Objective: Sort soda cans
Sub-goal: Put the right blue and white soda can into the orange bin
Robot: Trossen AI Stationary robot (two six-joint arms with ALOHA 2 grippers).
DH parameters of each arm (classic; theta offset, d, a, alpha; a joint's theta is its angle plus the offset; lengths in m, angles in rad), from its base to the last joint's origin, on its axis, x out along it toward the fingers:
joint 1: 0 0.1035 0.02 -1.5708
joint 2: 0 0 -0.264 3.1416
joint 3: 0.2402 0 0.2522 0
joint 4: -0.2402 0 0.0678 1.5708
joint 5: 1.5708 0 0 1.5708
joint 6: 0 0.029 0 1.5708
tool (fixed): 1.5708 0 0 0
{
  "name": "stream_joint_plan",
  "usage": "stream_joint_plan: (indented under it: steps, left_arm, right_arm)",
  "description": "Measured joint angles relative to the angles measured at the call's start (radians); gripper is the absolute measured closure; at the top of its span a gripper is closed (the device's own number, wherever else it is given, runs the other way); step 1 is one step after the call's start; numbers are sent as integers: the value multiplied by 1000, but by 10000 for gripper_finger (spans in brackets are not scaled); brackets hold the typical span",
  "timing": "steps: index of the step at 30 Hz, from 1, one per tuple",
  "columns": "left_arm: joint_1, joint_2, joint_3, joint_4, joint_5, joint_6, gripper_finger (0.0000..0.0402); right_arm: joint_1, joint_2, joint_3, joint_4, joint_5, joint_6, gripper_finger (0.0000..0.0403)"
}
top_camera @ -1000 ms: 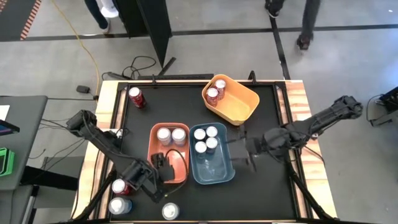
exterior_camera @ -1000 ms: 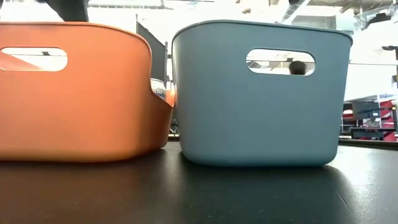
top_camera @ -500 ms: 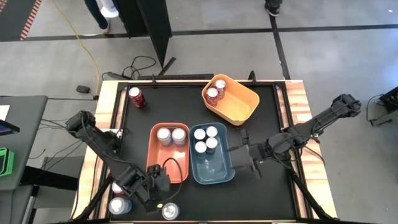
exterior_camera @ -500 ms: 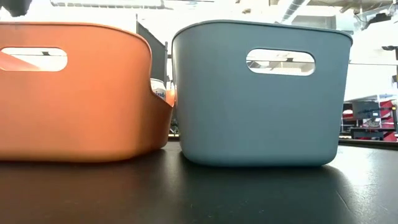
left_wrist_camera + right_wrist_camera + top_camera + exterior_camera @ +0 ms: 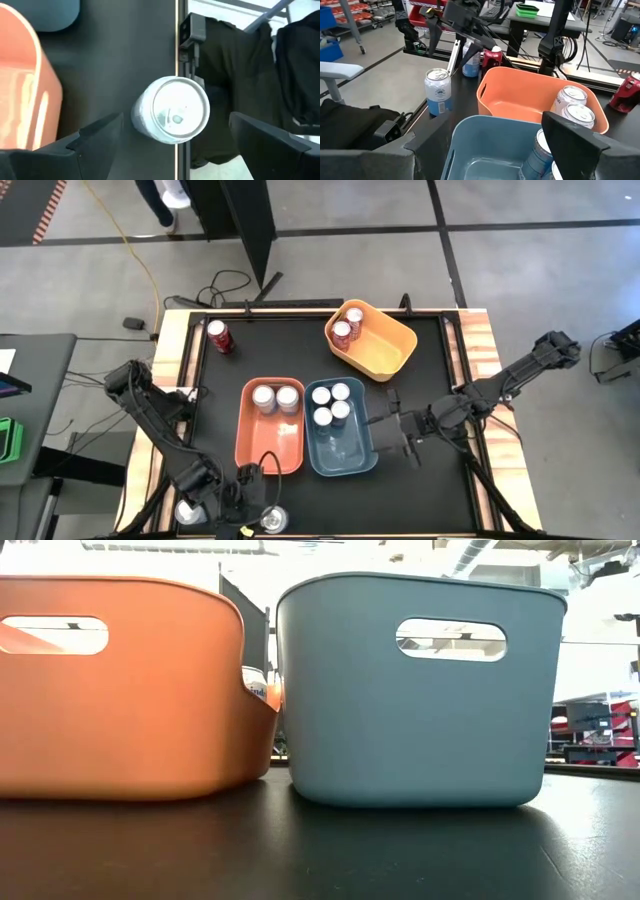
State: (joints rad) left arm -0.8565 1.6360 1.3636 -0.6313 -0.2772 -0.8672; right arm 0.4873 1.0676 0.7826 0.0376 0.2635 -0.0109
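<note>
A silver soda can (image 5: 172, 112) stands upright on the black table at its near edge (image 5: 272, 520). My left gripper (image 5: 256, 496) hangs open above it, slanting down, with one finger (image 5: 95, 137) on either side and clear of the can. My right gripper (image 5: 386, 430) waits open over the right rim of the blue bin (image 5: 340, 442), which holds several silver-topped cans. In the orange bin (image 5: 270, 442), two silver cans sit at the far end. The yellow bin (image 5: 380, 345) holds two red cans. A red can (image 5: 218, 336) stands at the far left.
A blue can (image 5: 470, 62) and a red can (image 5: 492, 55) stand at the table's near left corner, beside my left arm. The orange bin (image 5: 120, 690) and the blue bin (image 5: 420, 690) stand side by side mid-table. Bare black mat lies right of the blue bin.
My left gripper has swung from above the orange bin's near end toward the table's near edge, turning as it went, and now hangs over the silver can. It has stayed open.
</note>
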Motion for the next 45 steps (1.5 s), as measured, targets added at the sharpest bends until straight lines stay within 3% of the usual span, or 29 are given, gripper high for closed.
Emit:
stream_joint_plan:
  steps: [7, 45]
  left_arm:
    - [-6, 27, 0, -8, -59, 7, 43]
    - [-19, 138, -20, 52, -80, -12, 43]
  right_arm:
    - [-20, 0, 0, -3, 1, -5, 80]
    - [-18, 0, 0, -16, 0, 12, 80]
